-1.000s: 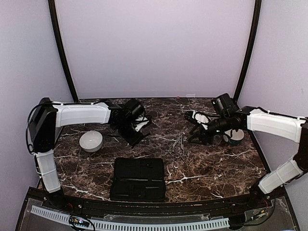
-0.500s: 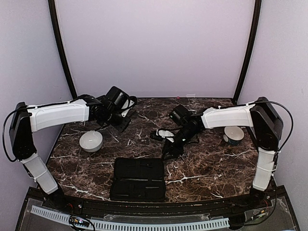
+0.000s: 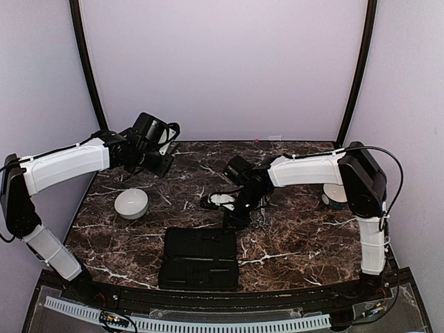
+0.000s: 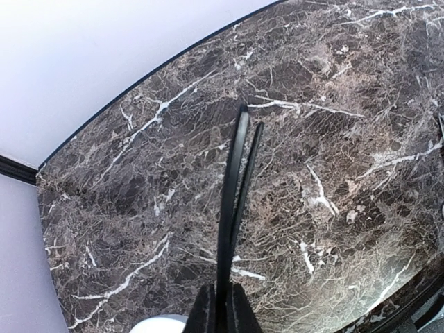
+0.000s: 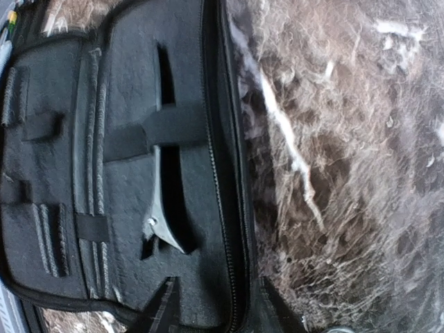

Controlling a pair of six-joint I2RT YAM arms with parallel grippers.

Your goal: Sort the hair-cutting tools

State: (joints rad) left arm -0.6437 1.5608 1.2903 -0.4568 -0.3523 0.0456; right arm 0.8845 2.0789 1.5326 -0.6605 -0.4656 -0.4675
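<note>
Dark comb-like pieces (image 4: 232, 208): two slim strips, pinched at their near end by the left gripper (image 4: 222, 313), jaws pressed together on them. They are held high over the back-left of the table (image 4: 361, 173), well apart from everything else. My read: parked clear so the right arm has the middle to itself. The long axis runs straight out from the jaws, free tips pointing toward the table's far edge and the back wall. The strips splay slightly at the tips.

Right gripper (image 5: 218, 316) is low over the edge of the open black case (image 5: 62, 173), near its far right corner. Jaws are spread, nothing seen pinched; the zip edge shows in the gap. It is probably lining up on the case slots or on a pick-up, can't tell which.

Inside the case, a silvery clip-like piece (image 5: 158, 208) sits under an elastic strap (image 5: 156, 132), which is what keeps it in its slot. Its long axis is parallel to the zip edge, broader end toward the gripper side.

Scissors (image 3: 259, 220) lie flat on the table just right of the right gripper, not sorted yet. They are too small to call blade direction. White bowl (image 3: 131, 202) sits left of the case, apart from it.
</note>
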